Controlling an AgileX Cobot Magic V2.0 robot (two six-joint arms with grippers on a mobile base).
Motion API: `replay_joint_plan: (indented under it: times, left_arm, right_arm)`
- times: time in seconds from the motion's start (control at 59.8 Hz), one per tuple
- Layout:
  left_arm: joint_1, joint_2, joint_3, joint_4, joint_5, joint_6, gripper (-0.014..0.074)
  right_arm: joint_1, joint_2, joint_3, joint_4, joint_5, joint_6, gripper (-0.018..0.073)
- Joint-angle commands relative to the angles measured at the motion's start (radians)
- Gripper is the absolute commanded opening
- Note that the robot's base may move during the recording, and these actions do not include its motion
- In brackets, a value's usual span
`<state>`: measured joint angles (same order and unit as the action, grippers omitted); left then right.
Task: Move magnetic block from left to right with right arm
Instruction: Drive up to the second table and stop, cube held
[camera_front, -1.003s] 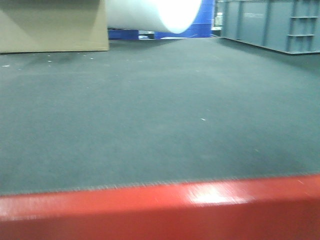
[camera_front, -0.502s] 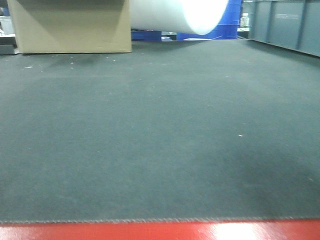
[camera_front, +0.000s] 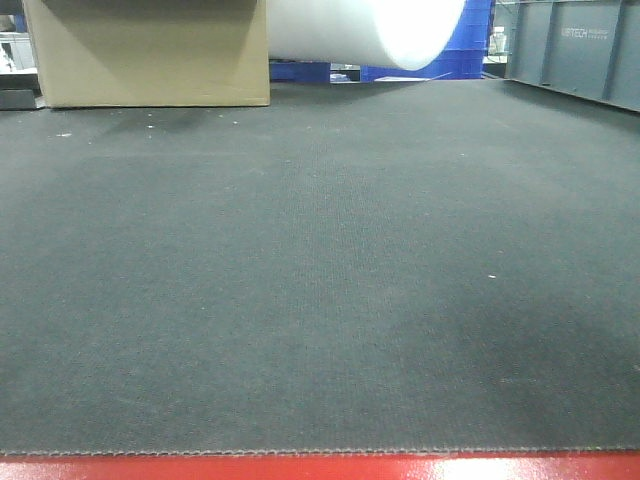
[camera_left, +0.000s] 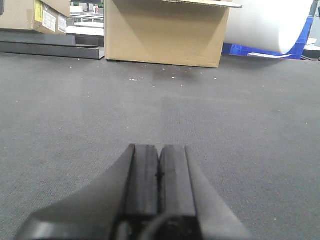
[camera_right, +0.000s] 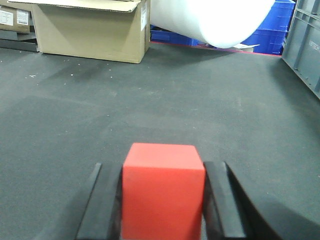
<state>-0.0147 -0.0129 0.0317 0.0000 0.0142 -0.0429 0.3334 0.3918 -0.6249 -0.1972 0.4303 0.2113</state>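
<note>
Cube: the red cube (camera_right: 163, 192) sits gripped between the 2 black fingers of my right claw (camera_right: 160, 167).
Right claw: clamped on the cube, a pad flat against each side.
Left claw (camera_left: 159, 150): pads pressed together, holding nothing.
Ground: dark mat (camera_front: 320, 250) with a red table edge (camera_front: 320, 468) in front.
Backdrop: box (camera_front: 150, 50), white roll (camera_front: 370, 30) and grey crate (camera_front: 590, 50) at the far side.

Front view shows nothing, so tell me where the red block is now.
Right wrist view, bottom centre: the block is gripped between the right tool's fingers, with grey mat stretching ahead.
</note>
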Motion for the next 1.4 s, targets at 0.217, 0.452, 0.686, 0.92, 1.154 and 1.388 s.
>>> replay_joint_plan:
  times: [0.217, 0.452, 0.686, 0.92, 1.154, 1.388]
  left_arm:
    - [0.002, -0.011, 0.008, 0.000, -0.090, -0.004, -0.0116]
    - [0.002, -0.011, 0.008, 0.000, -0.090, -0.004, -0.0116]
    - [0.002, -0.011, 0.008, 0.000, -0.090, -0.004, -0.0116]
    - [0.002, -0.011, 0.008, 0.000, -0.090, -0.004, -0.0116]
    - [0.002, -0.011, 0.008, 0.000, -0.090, -0.004, -0.0116]
    - [0.002, -0.011, 0.008, 0.000, -0.090, -0.004, -0.0116]
  right_arm:
    - [-0.008, 0.006, -0.026, -0.017, -0.091, -0.006, 0.0256]
    - [-0.008, 0.006, -0.026, -0.016, -0.093, -0.006, 0.0256]
    - [-0.008, 0.006, -0.024, -0.005, -0.074, -0.006, 0.0256]
    - [-0.008, 0.173, -0.192, 0.034, 0.081, -0.006, 0.0256]
    - [0.006, 0.557, -0.525, 0.134, 0.350, -0.084, 0.0256]
    - [0.097, 0.908, -0.732, 0.248, 0.449, -0.177, 0.0256]
